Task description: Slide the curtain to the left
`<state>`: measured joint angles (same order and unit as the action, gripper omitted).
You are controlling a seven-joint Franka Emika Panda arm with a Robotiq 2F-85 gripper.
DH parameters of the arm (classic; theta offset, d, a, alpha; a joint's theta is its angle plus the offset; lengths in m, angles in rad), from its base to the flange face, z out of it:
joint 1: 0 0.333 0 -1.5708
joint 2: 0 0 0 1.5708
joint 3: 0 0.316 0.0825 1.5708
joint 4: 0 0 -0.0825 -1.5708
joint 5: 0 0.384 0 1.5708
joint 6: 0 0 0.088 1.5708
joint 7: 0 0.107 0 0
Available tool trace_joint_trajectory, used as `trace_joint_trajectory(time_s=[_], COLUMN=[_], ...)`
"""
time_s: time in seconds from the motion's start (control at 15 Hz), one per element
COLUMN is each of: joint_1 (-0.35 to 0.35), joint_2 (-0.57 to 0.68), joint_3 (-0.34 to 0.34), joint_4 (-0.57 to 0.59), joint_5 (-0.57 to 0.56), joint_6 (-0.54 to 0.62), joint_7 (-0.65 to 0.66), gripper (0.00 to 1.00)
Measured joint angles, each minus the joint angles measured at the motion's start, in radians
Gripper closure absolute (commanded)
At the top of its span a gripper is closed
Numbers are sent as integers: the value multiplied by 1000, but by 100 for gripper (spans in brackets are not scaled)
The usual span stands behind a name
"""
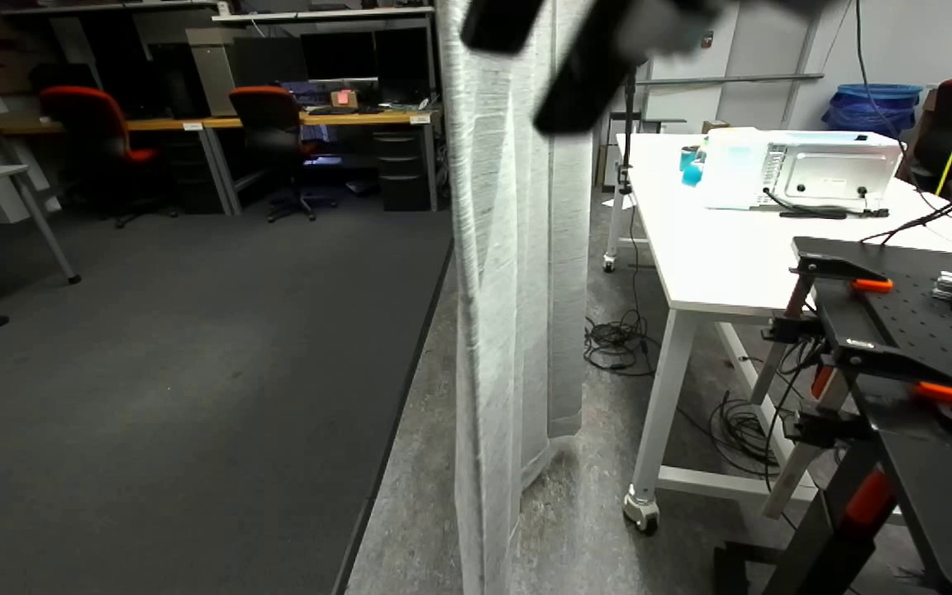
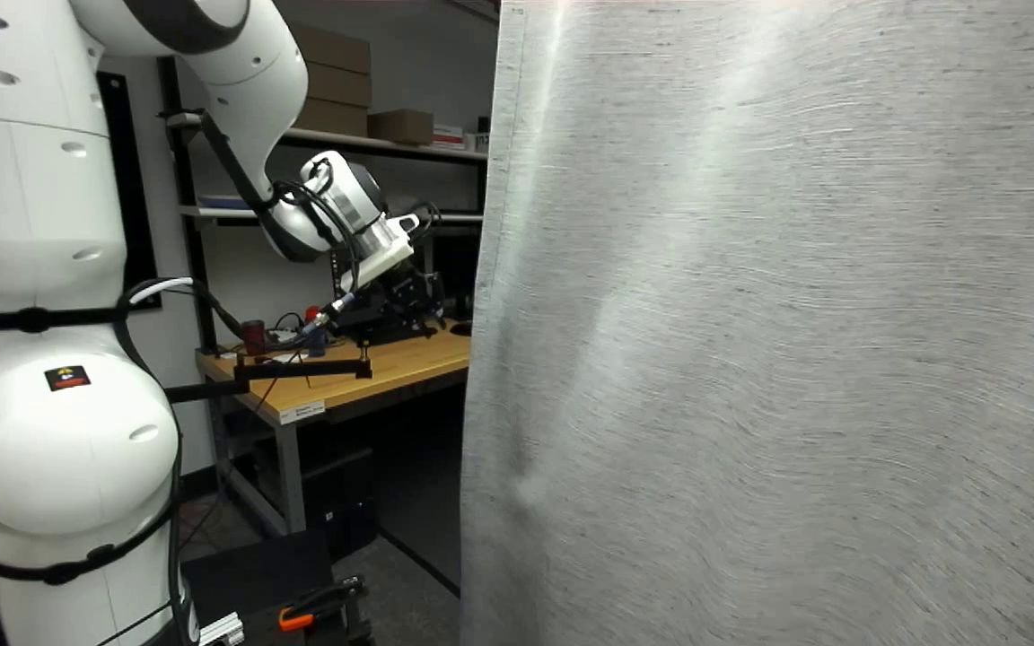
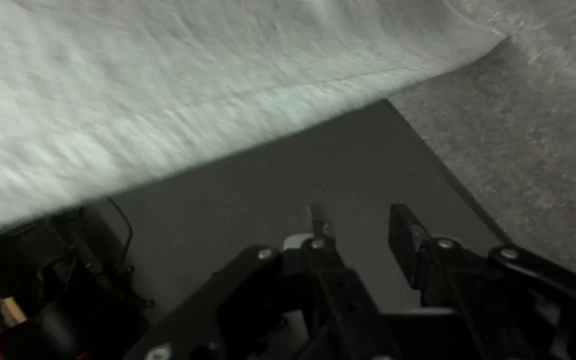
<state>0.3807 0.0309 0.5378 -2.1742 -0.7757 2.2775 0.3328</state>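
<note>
In an exterior view, dark carpet is filling the left of the frame and bordering grey floor near the centre. The tall, pale curtain is hanging in pleats at the centre there; in an exterior view where the white arm is standing at the left edge, it is covering the right half. A white desk is extending right of the curtain, and a wooden desk is showing left of the curtain's edge. A blue-lined bin is standing at the upper right, its inside hidden. A boxy white appliance is resting on the white desk. Cardboard boxes are sitting stacked, upper left of centre. At the bottom of the wrist view, the claw is holding its fingers spread, carpet showing between them; the curtain is crossing the upper left, apart from the fingertips. A dark red cup is sitting on the wooden desk, and a small teal container is standing beside the appliance.
</note>
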Motion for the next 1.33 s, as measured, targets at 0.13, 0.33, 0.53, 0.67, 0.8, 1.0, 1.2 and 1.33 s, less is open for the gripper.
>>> trace_joint_trajectory(time_s=[0.13, 0.33, 0.53, 0.67, 0.8, 1.0, 1.2, 1.33], joint_1=[24, 51, 72, 83, 63, 33, 56, 59], joint_2=[67, 129, 156, 164, 127, 80, 93, 101], joint_3=[-6, -23, -44, -57, -89, -131, -122, -122], joint_4=[-4, 2, 10, 15, -5, -21, -22, -21], joint_5=[11, 40, 45, 52, 121, 163, 163, 163], joint_6=[1, 3, 6, 5, 5, 4, 4, 4], joint_7=[18, 24, 37, 41, -25, -102, -90, -88], gripper=[17, 0, 0, 0, 0, 0, 0, 0])
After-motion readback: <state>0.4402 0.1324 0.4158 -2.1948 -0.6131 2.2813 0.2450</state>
